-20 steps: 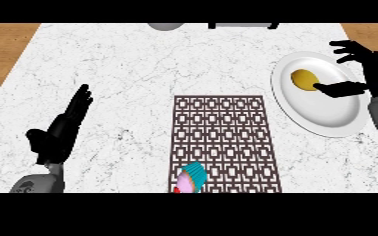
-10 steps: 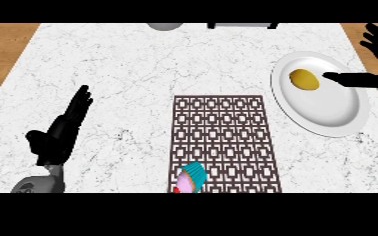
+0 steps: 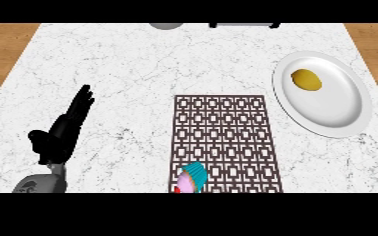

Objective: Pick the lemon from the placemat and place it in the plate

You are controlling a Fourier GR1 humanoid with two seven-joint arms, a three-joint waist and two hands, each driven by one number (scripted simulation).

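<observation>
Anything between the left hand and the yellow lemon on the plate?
Head view: between black left hand and yellow lemon lie bare marble counter, brown lattice placemat's top corner, white plate's rim.

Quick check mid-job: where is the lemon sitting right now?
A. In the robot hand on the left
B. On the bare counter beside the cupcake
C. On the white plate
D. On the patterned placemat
C. The lemon lies on the white plate, apart from the placemat, with no robot hand touching it.
</observation>
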